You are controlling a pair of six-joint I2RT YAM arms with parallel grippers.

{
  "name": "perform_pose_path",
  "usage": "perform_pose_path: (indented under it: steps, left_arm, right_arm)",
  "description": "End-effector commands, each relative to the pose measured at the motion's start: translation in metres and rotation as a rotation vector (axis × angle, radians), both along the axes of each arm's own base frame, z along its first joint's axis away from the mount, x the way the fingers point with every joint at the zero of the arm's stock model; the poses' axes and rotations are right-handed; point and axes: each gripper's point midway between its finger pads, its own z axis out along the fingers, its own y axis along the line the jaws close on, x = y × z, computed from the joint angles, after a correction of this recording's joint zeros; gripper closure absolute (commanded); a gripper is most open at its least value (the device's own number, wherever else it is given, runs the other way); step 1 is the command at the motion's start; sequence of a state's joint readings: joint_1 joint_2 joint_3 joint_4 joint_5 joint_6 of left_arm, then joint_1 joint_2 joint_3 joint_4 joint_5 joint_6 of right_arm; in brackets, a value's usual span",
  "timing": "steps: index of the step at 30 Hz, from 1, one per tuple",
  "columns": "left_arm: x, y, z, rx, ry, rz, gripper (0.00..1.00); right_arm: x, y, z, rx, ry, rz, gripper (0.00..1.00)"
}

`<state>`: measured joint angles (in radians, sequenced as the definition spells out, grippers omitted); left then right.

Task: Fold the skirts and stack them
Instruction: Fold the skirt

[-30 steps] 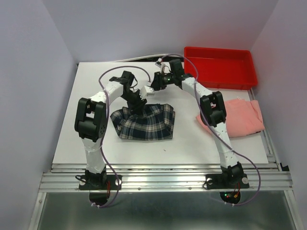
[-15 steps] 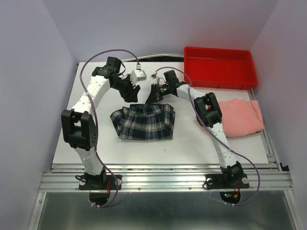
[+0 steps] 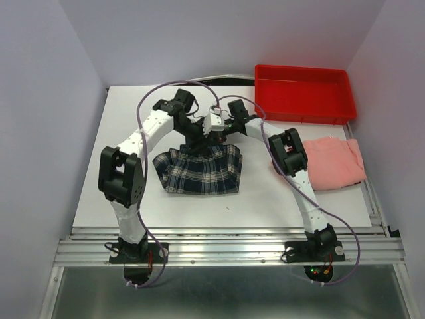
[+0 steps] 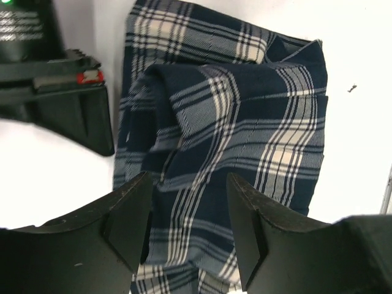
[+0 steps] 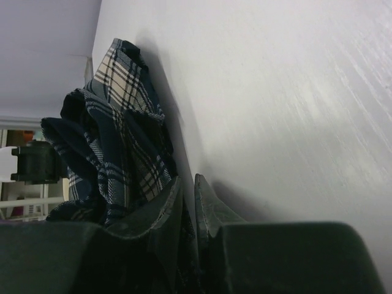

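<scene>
Plaid skirt (image 3: 199, 171) lay on the counter (image 3: 279, 199). We logged left claw (image 4: 188, 184) wide above it, right claw (image 5: 187, 180) pinching its edge.

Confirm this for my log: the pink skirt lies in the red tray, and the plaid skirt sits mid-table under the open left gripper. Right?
No: the top view shows the pink skirt on the table near the red tray, not in it. The plaid skirt does sit mid-table under the open left gripper.
</scene>
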<state>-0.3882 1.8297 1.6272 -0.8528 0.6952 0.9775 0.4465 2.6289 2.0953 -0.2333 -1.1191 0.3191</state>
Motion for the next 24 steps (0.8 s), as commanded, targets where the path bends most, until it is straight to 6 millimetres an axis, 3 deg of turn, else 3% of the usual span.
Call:
perform_pose_path:
  steps: [1, 8, 12, 13, 15, 19, 24]
  left_arm:
    - [0.001, -0.008, -0.023, 0.008, -0.001, -0.053, 0.37]
    - [0.009, -0.016, -0.037, 0.021, -0.006, -0.075, 0.42]
    - [0.011, -0.02, -0.031, 0.005, -0.013, -0.085, 0.74]
    - [0.013, -0.022, -0.025, -0.009, -0.016, -0.09, 0.89]
    - [0.014, -0.026, -0.018, -0.023, -0.014, -0.087, 1.0]
    - [0.032, -0.033, -0.007, -0.039, -0.031, -0.039, 1.0]
    - [0.037, -0.034, -0.009, -0.038, -0.038, -0.03, 1.0]
  right_arm:
    - [-0.01, 0.002, -0.001, 0.021, 0.023, 0.032, 0.81]
    - [-0.015, 0.001, -0.001, 0.029, 0.042, 0.045, 0.83]
    - [-0.02, 0.005, -0.002, 0.028, 0.05, 0.057, 0.85]
    - [-0.021, 0.004, -0.002, 0.027, 0.055, 0.058, 0.87]
    - [-0.026, 0.008, -0.001, 0.029, 0.054, 0.07, 0.89]
    - [-0.036, 0.009, -0.001, 0.03, 0.077, 0.086, 0.96]
    - [-0.041, 0.007, -0.003, 0.028, 0.093, 0.091, 0.98]
